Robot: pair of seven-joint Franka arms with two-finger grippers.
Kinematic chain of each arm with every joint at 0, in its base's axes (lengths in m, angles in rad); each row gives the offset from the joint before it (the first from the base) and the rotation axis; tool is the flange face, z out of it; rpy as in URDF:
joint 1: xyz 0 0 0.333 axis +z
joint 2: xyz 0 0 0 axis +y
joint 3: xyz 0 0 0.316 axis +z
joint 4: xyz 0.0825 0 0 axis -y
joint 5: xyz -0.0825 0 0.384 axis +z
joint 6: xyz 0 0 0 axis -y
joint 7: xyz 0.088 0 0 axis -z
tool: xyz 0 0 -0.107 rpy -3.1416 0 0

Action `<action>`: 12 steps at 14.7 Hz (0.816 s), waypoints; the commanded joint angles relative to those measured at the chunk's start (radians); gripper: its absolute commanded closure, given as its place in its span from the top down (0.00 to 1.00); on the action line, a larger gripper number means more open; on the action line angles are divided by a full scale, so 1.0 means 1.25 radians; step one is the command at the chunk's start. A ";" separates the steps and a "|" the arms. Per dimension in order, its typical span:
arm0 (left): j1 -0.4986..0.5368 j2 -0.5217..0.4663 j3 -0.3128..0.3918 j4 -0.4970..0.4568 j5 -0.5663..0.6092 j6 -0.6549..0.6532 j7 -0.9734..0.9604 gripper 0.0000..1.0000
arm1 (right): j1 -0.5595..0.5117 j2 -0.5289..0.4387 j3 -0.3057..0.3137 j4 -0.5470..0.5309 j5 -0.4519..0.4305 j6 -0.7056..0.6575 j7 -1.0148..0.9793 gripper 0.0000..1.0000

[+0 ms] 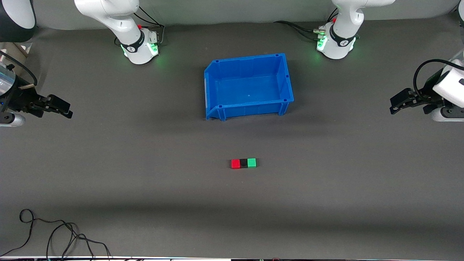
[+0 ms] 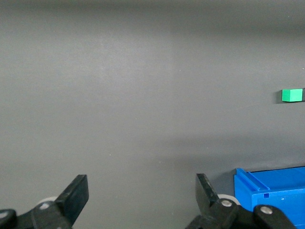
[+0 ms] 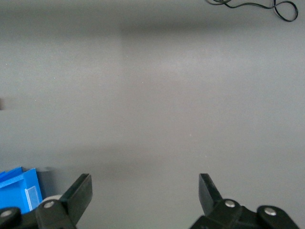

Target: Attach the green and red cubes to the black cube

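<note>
A dark grey table (image 1: 108, 174) stretches under two Franka arms, both drawn back to opposite ends of it. The left gripper (image 1: 398, 103) hangs over the mat at the left arm's end, fingers (image 2: 76, 193) spread wide, holding and touching nothing. The right gripper (image 1: 59, 107) hangs over the right arm's end, fingers (image 3: 78, 193) likewise wide apart and empty. Mid-table, nearer the front camera than the blue bin (image 1: 248, 87), the red cube (image 1: 235, 164), black cube (image 1: 243, 163) and green cube (image 1: 251, 162) sit touching in a row, black between the other two. A loose black cable (image 1: 54, 232) lies near the front camera's edge.
</note>
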 commanded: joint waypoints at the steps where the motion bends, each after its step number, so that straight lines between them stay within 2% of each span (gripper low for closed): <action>1: 0.012 -0.014 -0.011 -0.002 0.005 -0.010 0.015 1.00 | -0.006 0.028 0.003 0.018 -0.011 -0.024 -0.013 0.99; 12: 0.013 -0.023 -0.010 -0.002 0.024 -0.026 0.039 1.00 | -0.001 0.027 0.003 0.015 -0.011 -0.025 -0.003 0.99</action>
